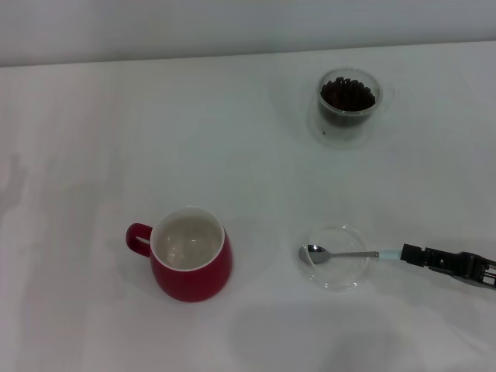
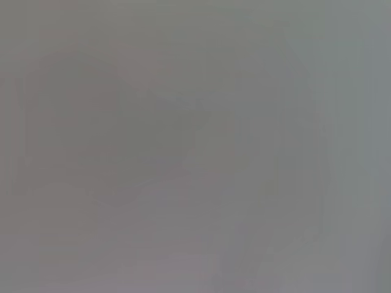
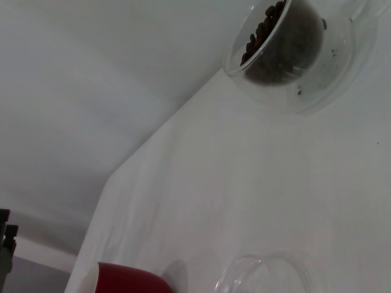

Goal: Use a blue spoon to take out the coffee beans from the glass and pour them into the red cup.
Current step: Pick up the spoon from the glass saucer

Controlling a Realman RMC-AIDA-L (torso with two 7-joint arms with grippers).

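The blue spoon lies with its metal bowl in a flat clear saucer and its pale blue handle pointing right. My right gripper reaches in low from the right edge and is closing on the end of that handle. The glass with the coffee beans stands at the back right; it also shows in the right wrist view, beans inside. The red cup stands front left, empty, handle to the left; its rim shows in the right wrist view. My left gripper just shows at the left edge of the right wrist view.
The white table runs back to a pale wall. The saucer's rim shows in the right wrist view. The left wrist view shows only a plain grey blur.
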